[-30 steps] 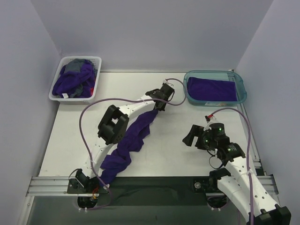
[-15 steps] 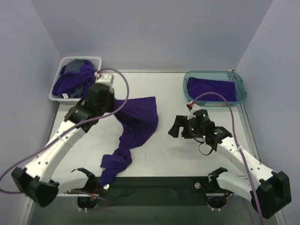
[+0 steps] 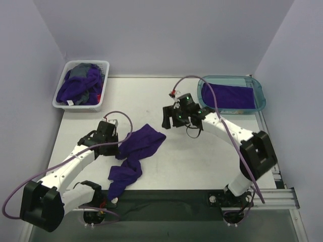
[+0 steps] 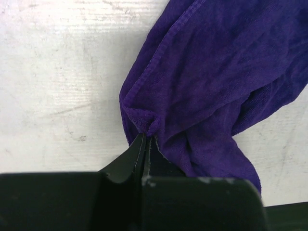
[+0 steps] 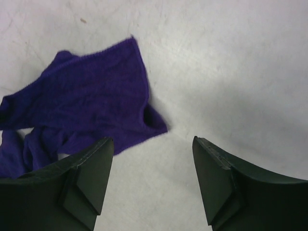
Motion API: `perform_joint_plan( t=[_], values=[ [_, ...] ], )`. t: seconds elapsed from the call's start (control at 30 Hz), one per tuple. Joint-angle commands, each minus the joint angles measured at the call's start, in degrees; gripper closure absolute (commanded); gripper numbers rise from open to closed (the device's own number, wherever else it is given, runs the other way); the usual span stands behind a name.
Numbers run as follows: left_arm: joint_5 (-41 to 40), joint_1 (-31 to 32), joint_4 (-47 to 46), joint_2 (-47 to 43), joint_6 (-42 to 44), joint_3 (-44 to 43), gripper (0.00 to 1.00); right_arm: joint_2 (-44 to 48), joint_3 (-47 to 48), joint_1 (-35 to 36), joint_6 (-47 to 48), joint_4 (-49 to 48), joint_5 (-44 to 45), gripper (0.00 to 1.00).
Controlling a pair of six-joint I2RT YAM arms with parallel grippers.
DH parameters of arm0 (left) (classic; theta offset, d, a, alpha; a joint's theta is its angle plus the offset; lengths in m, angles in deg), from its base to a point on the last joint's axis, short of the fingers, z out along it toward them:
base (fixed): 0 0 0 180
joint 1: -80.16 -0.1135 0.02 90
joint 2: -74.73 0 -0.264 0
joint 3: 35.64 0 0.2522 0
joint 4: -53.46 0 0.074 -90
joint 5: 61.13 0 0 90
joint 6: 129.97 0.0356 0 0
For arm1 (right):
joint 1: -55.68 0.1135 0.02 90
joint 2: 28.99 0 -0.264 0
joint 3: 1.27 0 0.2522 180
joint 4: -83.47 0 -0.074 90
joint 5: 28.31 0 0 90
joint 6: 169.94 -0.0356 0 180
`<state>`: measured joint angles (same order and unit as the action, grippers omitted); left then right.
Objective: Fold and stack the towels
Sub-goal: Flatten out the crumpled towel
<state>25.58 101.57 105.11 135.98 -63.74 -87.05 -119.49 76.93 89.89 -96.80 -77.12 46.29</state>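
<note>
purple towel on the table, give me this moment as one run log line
left fingers: shut on purple towel edge | right fingers: open, hovering by towel corner | towel: crumpled, unfolded

Bright, even, diffuse light from overhead. Faint, soft-edged shadows on the white table. Overhead view sharp throughout. Left wrist view crisp on the purple towel, right one blurred by motion; near foreground almost black, detail lost; grey shadow at right.

White arms, black joints, purple cables, possibly green lights.
</note>
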Motion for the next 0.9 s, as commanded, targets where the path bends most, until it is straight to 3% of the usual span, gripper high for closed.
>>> perform_joint_plan(
  t=[0.0,0.07,0.27,0.53,0.87],
  values=[
    [2.06,-1.19,-4.75,-0.79,0.13,-1.38,1.00,-8.88,9.95,0.50,7.28,0.05,-1.11,0.35],
    [2.58,-1.72,-5.10,-0.44,0.30,-1.11,1.00,-15.19,14.63,0.76,9.30,1.11,-2.35,0.44],
    [2.76,-2.77,-5.11,-0.26,0.65,-1.29,1.00,-27.60,27.74,3.31,13.34,5.33,-4.02,0.58],
    [3.29,-3.83,-5.63,-0.87,0.74,-1.02,1.00,-35.62,35.74,7.09,14.93,8.50,0.01,0.60],
    [3.29,-4.18,-5.55,-2.19,0.74,-0.67,1.00,-41.86,40.58,11.13,15.55,11.66,11.43,0.55]
  ],
)
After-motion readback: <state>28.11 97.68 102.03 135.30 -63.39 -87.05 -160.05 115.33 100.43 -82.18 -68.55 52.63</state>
